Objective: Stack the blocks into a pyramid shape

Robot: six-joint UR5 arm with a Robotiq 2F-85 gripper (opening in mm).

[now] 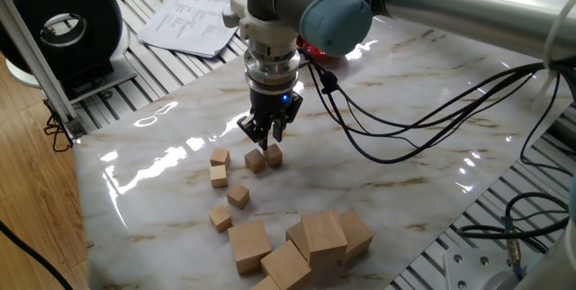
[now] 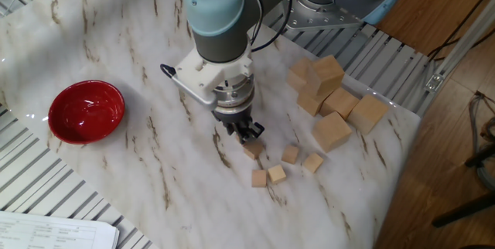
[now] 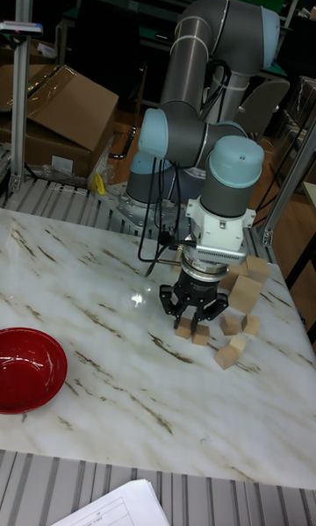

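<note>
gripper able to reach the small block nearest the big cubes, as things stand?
Probably yes. That small block lies alone on open marble, top uncovered, apart from the big cubes. The gripper hovers over other small blocks, empty as far as visible.

We see small blocks [image 2: 271, 165] clustered at table [image 2: 116, 17] centre, large cubes [image 2: 332, 98] at 2 o'clock, bowl [image 2: 86, 110] out at 9 o'clock.

Marble-patterned table [image 2: 116, 17], small wood blocks [image 1: 238, 196], larger cubes [image 1: 324, 236], red bowl [image 2: 86, 110]

Tan blocks [image 1: 238, 196], seemingly brown-veined marble table [image 1: 405, 119]
</note>
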